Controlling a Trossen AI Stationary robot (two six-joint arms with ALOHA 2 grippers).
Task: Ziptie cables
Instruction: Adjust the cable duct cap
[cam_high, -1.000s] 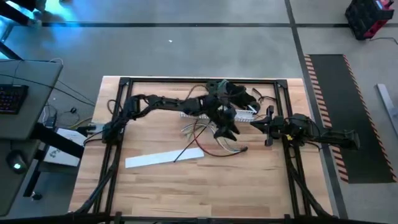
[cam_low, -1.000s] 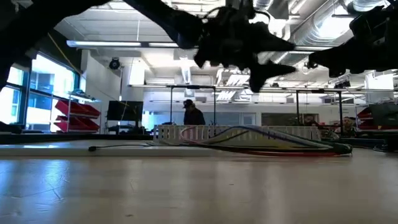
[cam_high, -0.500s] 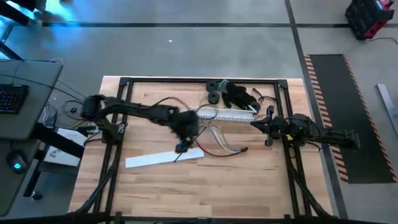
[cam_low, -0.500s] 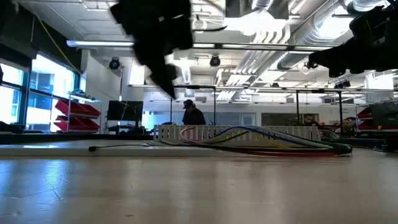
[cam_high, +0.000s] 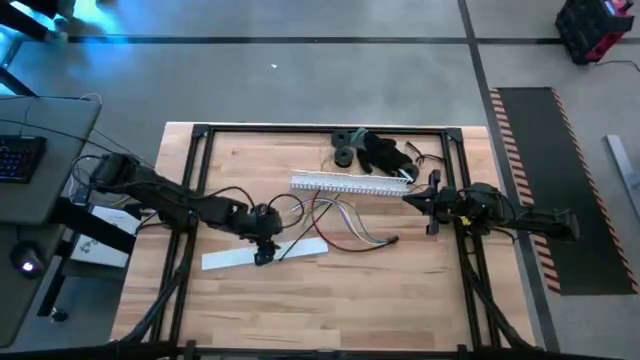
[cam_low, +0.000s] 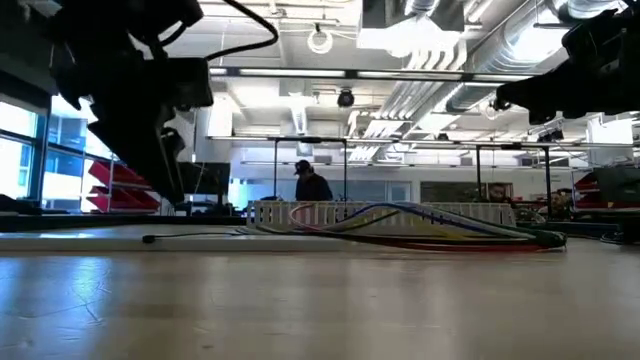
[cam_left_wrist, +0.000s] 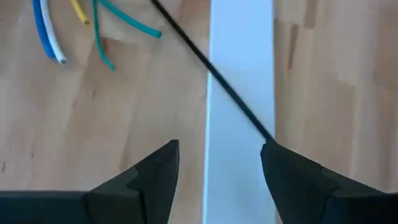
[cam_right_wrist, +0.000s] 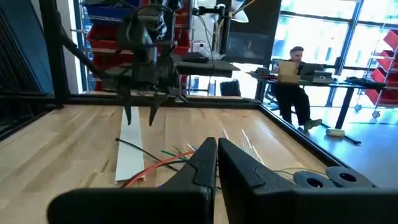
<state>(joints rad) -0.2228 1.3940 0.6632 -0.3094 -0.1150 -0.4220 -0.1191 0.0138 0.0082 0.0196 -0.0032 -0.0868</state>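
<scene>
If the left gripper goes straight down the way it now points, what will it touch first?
Probably the thin black strap lying across the flat white strip: the open left gripper straddles both, then the strip itself.

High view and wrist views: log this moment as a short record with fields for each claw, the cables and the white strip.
left claw: open, fingers either side of the white strip, above it
right claw: shut, waiting at the table's right side, beside the slotted duct's end
cables: loose on the table, fanned out below the slotted duct
white strip: flat on the wood, a black ziptie lying across it
ziptie on cables: not yet
</scene>
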